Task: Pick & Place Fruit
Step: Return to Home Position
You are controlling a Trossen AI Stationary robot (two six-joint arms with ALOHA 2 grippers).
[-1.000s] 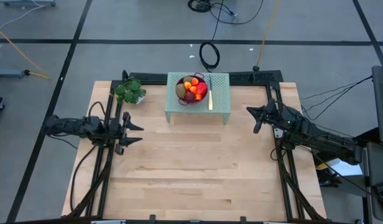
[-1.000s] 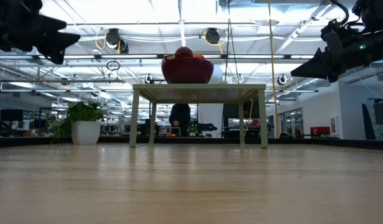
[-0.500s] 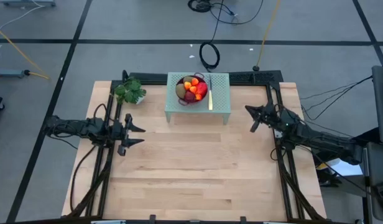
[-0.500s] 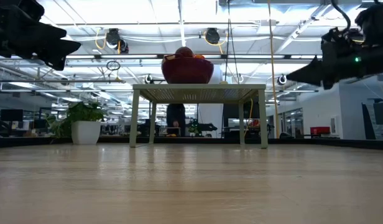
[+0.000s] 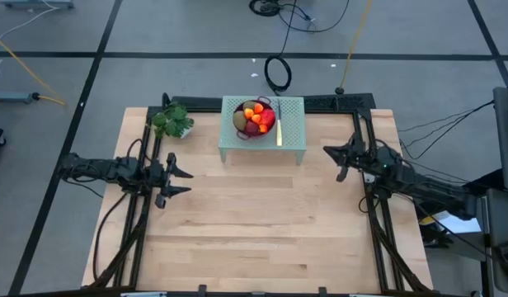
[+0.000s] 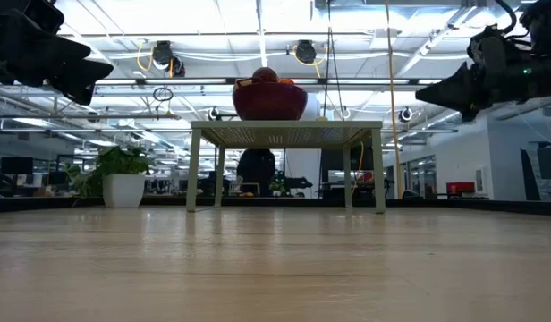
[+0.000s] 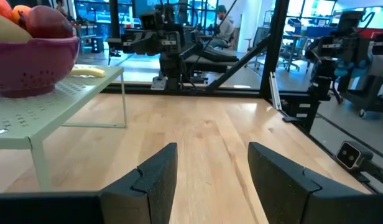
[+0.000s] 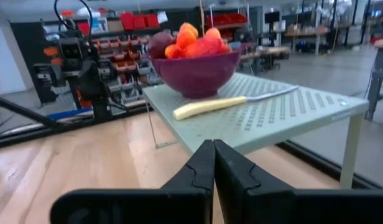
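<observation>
The fruit (image 5: 256, 118) lies heaped in a dark red bowl (image 8: 196, 71) that stands on a small pale green perforated table (image 5: 264, 130) at the far middle of the wooden table. My left gripper (image 5: 184, 181) hovers open at the left side, pointing level toward the right. My right gripper (image 5: 326, 152) is shut and hovers at the right side, pointing level toward the green table. Neither holds anything.
A yellow-handled knife (image 8: 210, 105) lies on the green table beside the bowl. A potted green plant (image 5: 172, 120) stands at the far left corner. Bare wood (image 5: 262, 214) spreads between and in front of the arms. A person (image 6: 256, 170) shows beyond the table in the low view.
My right gripper has tipped its fingers upward to about level and edged slightly toward the table's left, staying shut. My left arm has kept about still.
</observation>
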